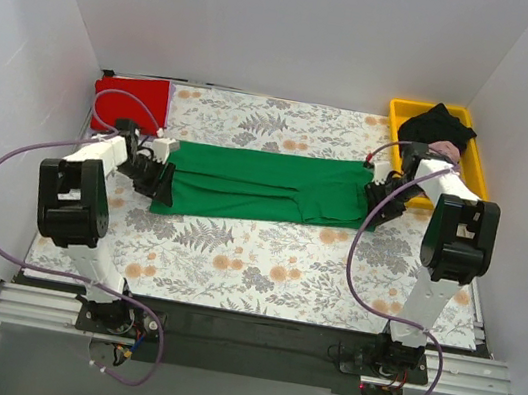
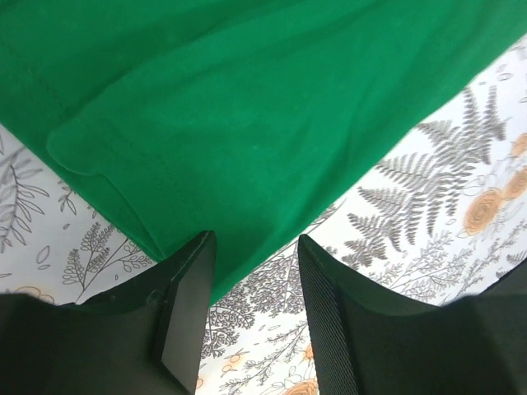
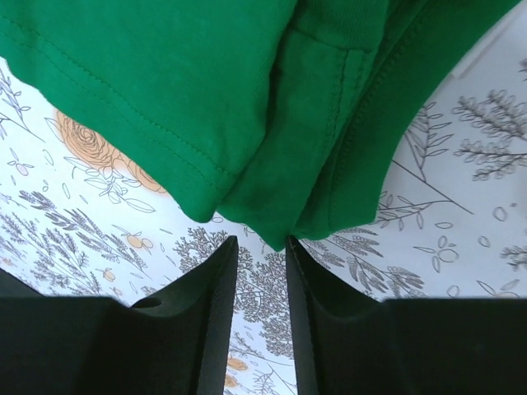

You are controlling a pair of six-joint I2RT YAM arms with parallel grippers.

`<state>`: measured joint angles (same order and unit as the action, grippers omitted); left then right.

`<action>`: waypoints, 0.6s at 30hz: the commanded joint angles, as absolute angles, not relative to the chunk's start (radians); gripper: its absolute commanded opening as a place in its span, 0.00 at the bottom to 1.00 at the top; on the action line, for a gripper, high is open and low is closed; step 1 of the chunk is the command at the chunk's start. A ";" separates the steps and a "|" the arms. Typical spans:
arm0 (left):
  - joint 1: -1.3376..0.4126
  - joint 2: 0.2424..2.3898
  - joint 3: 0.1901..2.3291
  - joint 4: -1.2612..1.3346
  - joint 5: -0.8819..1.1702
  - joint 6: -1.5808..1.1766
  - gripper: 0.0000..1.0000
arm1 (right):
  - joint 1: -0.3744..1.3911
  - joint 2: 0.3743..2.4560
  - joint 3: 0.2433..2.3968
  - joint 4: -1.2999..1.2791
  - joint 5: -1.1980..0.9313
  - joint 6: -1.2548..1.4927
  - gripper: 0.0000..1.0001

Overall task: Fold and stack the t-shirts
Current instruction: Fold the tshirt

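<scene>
A bright green t-shirt (image 1: 266, 188) lies folded into a long band across the middle of the floral cloth. My left gripper (image 1: 154, 176) is open at its left end; in the left wrist view the green edge (image 2: 247, 148) reaches in between my spread fingers (image 2: 185, 313). My right gripper (image 1: 377, 198) is open at the shirt's right end; a green corner (image 3: 280, 164) hangs just past my fingertips (image 3: 218, 313). A folded red t-shirt (image 1: 130, 99) lies at the back left. A black t-shirt (image 1: 441, 124) and a dusty pink one (image 1: 445, 149) lie in the yellow tray.
The yellow plastic tray (image 1: 400, 109) stands at the back right corner. The grey-and-orange floral cloth (image 1: 264, 258) covers the table. White walls close in the back and both sides. Purple cables loop from both arms.
</scene>
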<state>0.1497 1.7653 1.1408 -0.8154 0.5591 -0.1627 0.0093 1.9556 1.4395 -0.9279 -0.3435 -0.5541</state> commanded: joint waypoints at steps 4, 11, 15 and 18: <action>0.146 1.784 1.083 -0.796 0.422 -0.190 0.38 | 0.011 1.971 1.371 -0.879 -0.336 -0.560 0.20; 0.147 1.760 1.028 -0.793 0.313 -0.155 0.33 | 0.009 1.896 1.296 -0.882 -0.270 -0.601 0.01; 0.147 1.743 1.009 -0.789 0.279 -0.143 0.28 | 0.009 1.829 1.247 -0.882 -0.200 -0.638 0.01; 0.149 1.730 1.002 -0.788 0.258 -0.132 0.26 | 0.008 1.801 1.235 -0.882 -0.177 -0.657 0.01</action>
